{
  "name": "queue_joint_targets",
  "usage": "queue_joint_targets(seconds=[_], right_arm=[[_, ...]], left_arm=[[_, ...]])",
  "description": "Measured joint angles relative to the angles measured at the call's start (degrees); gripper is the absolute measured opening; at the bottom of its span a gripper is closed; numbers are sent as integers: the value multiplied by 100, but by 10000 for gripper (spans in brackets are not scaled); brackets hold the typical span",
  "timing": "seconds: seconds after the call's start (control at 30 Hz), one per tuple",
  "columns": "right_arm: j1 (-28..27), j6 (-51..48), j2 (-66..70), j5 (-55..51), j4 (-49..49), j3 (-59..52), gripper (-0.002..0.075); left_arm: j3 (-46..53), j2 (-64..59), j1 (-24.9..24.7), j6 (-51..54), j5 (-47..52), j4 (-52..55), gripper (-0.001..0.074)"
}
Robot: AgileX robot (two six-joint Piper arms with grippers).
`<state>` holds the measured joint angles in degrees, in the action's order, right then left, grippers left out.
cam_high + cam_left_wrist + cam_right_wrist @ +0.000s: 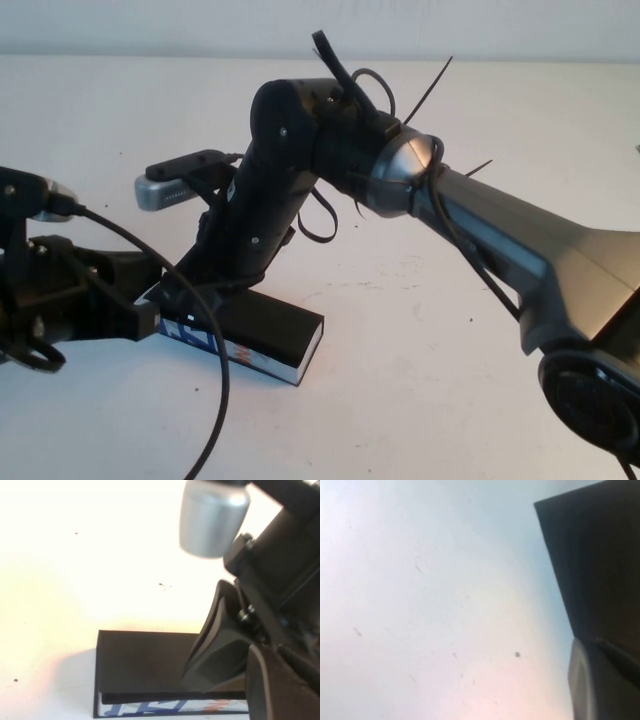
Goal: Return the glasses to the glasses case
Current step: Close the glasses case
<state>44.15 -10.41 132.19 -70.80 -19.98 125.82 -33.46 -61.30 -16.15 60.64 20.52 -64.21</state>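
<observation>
Black glasses case [262, 335] sits closed on the white bench [420, 340]. My right gripper [212, 667] is pinched together, pressing its lid. Left gripper [140, 318] sits beside it, can't tell its state.

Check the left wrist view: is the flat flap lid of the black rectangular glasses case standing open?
No: the glasses case has its lid lying flat and closed, with the right gripper pressing down on top.

Closed black glasses case [265, 340], flat on table [420, 340]
</observation>
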Motion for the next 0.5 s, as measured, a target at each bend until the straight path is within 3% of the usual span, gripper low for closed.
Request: queue_joint_targets(seconds=[0.5], right_arm=[[5,169,247,0,152,0,-11]], left_arm=[[-28,-1,0,-183,674,22,-1]])
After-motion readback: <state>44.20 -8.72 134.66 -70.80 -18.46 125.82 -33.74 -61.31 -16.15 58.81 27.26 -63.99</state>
